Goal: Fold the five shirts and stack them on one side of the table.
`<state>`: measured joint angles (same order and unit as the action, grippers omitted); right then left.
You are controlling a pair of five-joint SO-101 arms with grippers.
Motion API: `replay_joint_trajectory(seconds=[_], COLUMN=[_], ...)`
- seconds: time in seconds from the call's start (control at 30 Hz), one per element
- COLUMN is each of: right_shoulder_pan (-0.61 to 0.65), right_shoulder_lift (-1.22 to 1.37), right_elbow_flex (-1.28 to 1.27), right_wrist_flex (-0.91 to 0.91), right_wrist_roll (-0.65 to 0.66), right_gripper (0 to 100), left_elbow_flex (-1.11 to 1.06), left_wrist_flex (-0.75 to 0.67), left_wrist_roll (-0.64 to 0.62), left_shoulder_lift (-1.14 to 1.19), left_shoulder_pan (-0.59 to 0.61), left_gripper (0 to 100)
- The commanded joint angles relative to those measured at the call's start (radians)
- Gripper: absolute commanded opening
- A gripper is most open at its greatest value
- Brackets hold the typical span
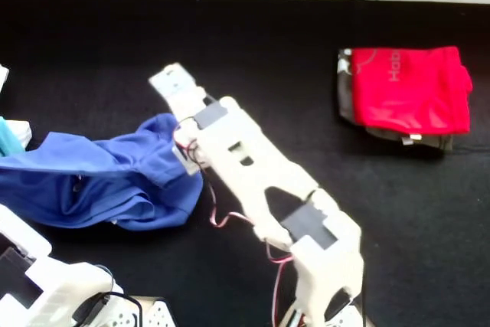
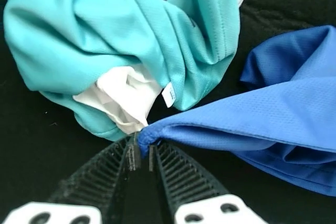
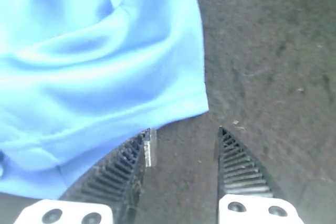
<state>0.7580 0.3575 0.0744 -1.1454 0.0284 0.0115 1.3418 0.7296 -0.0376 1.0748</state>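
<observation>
Pinching a corner of the blue shirt [image 2: 252,124], the left gripper [image 2: 140,153] has its jaws clamped on the hem, and the cloth runs taut away from the grip. Just beside that pinch lies a teal shirt [image 2: 121,30], bunched around a white shirt [image 2: 126,95]. The right gripper [image 3: 184,142] is spread and holds nothing, with one finger at the blue shirt's free edge and the other over the bare table [image 3: 273,51].

In the high view the blue shirt lies crumpled at the left of the frame, with the tip of the right arm [image 1: 253,166] at its right edge. A red shirt [image 1: 409,89] lies folded on darker cloth at the upper right, well apart.

The likeliest slip is the right gripper closing beside the hem and catching nothing, or only one layer, so the shirt spreads twisted. A pull by the left gripper could also drag the teal shirt along, since it lies so close.
</observation>
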Motion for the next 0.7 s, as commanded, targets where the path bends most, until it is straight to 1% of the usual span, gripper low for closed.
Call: replay_joint_trajectory(seconds=[0.0,0.57,0.6,0.67], right_shoulder_pan=[0.018,0.010,0.007,0.001], right_shoulder_lift=[0.036,0.331,0.334,0.334], right_elbow_flex=[0.101,0.317,0.325,0.338], right_wrist_flex=[-0.025,-0.045,-0.054,-0.065], right_wrist_roll=[-0.012,-0.006,-0.006,-0.011], right_gripper=[18.3,17.8,16.1,8.8], left_elbow_flex=[0.004,0.004,0.004,0.004], left_wrist_flex=[-0.014,-0.014,-0.014,-0.014], left_wrist_roll=[0.012,0.011,0.011,0.011], left_shoulder_lift=[-0.004,-0.013,-0.013,-0.013], left_shoulder_pan=[0.004,0.004,0.004,0.004], left_gripper=[1,1,1,1])
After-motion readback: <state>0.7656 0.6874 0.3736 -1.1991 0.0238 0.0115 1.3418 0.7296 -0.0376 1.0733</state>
